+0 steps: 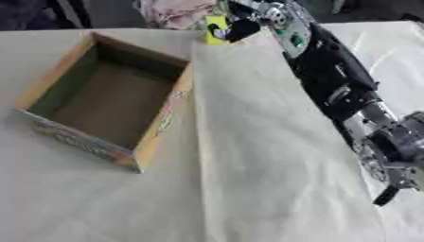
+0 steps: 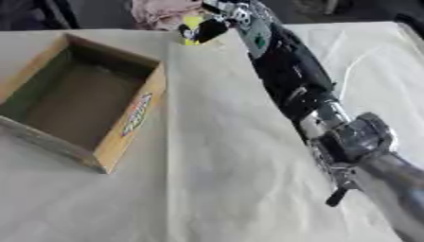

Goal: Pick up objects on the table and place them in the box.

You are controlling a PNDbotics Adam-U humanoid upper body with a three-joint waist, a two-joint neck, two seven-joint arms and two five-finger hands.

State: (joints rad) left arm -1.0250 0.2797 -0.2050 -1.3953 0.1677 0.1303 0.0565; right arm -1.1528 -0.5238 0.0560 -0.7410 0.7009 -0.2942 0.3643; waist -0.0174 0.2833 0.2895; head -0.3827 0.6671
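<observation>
Leftmost, the box (image 1: 108, 99) sits open-topped on the bench (image 1: 265, 179), its long axis running from near left to far right, and its inside shows nothing in it (the floor is in shadow, so a small flat item could escape notice). Between the box and the arm the cloth-covered bench carries nothing you could pick.

At the far edge, just right of the box's far corner, a small yellow object (image 1: 215, 29) stands close to the bench's back edge, upright as far as you can judge. Your right robot hand (image 1: 240, 28) is at that object: dark fingers (image 2: 207, 30) curl across its front face, and the yellow shows to their left and above them. Read this as an open hand, not yet closing; whether the thumb has met the far side is hidden. A pinkish cloth heap (image 1: 175, 12) lies beyond the edge, behind the object.

To the right, the right arm (image 1: 331, 80) stretches diagonally from the lower right to that far edge, nearly at full reach. The left robot hand shows in neither view.

The coming move turns on one relation: the box lies to the left of the yellow object and nearer to you, so the carry draws back and leftward, over the box's far right wall.
</observation>
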